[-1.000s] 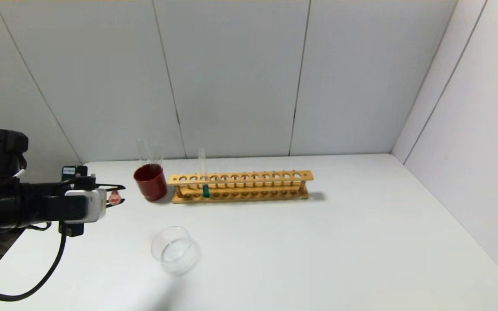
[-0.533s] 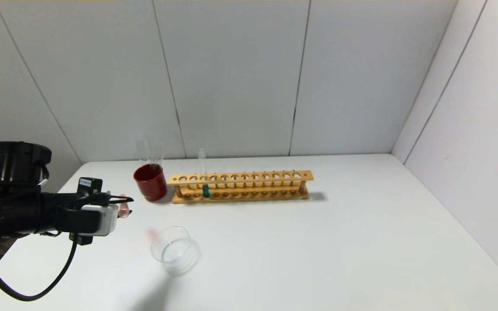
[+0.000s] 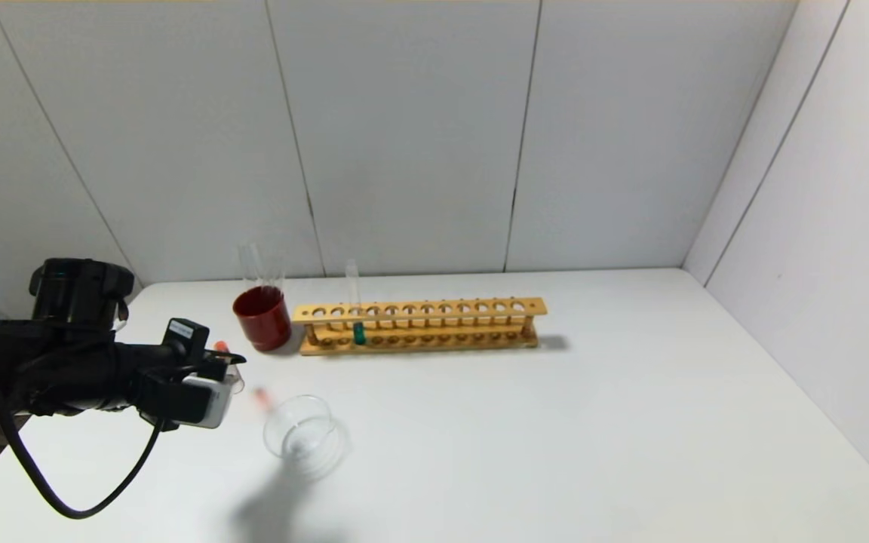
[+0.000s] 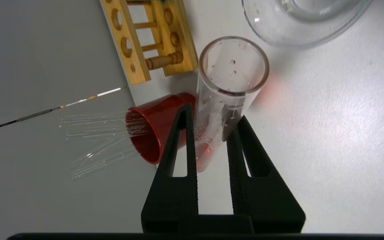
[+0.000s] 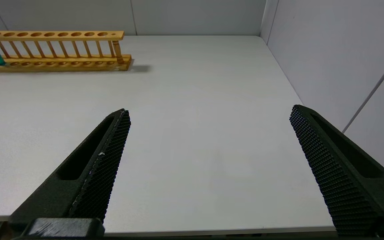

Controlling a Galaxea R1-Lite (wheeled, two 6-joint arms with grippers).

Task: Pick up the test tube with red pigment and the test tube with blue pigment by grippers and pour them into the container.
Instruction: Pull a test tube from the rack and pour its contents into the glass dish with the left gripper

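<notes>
Swinging nearer the glass dish since a second ago, the left gripper is clamping the tilted red tube near the counter's left edge; its mouth is short of the rim, so liquid could spill. Farther back, the blue tube is standing in the wooden rack. The right gripper is gaping wide, idle.

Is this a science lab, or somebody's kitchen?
Most likely a small science lab set-up, not a kitchen. A wooden rack holds a test tube of blue liquid, a clear glass dish sits on the plain white table, and the left gripper holds a test tube with red liquid.
</notes>
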